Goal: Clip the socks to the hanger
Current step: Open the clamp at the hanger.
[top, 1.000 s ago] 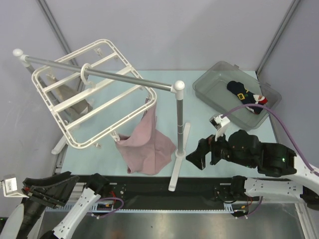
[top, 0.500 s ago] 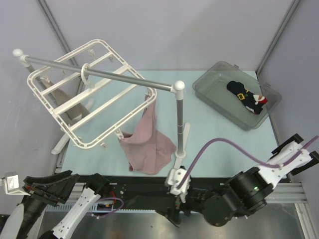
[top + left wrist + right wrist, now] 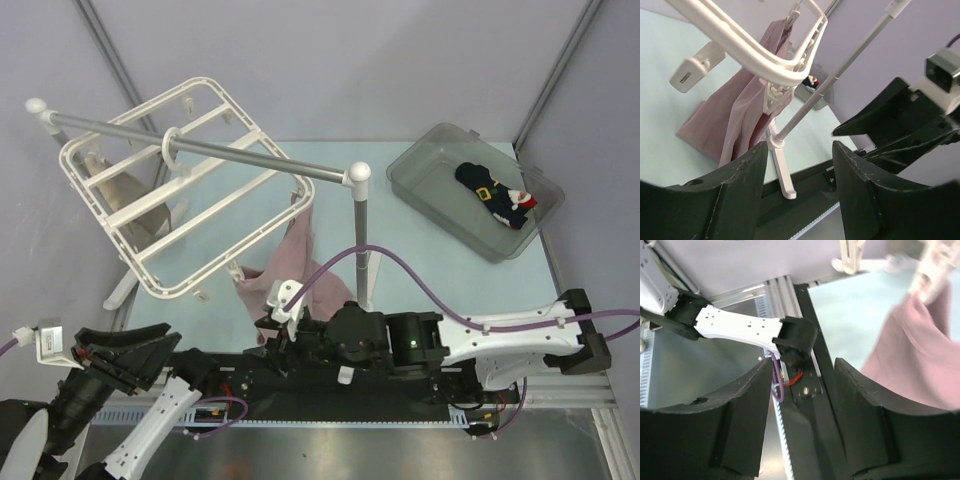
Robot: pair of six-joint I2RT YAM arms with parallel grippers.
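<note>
The socks (image 3: 495,194), dark with a yellow band and red-and-white patches, lie in a grey bin (image 3: 430,165) at the back right. The white hanger (image 3: 150,235) hangs by its hook from the silver rail (image 3: 250,155) at the left; its rim shows in the left wrist view (image 3: 765,67). My right gripper (image 3: 278,328) is open and empty, raised at the near edge just below the pink cloth (image 3: 295,265); it is far from the socks. It also shows in the right wrist view (image 3: 802,370). My left gripper (image 3: 145,352) is open and empty at the near left; it also shows in the left wrist view (image 3: 800,150).
A pink cloth hangs from a clip at the hanger's right corner (image 3: 745,115) (image 3: 920,345). A beige cloth (image 3: 135,195) hangs at the hanger's far left. The stand's post (image 3: 360,235) and foot (image 3: 782,172) rise mid-table. The right arm (image 3: 480,335) stretches along the near edge.
My right arm has swung from the right of the table down and across to the left, its gripper now by the pink cloth. The hanger and cloth have swayed slightly.
</note>
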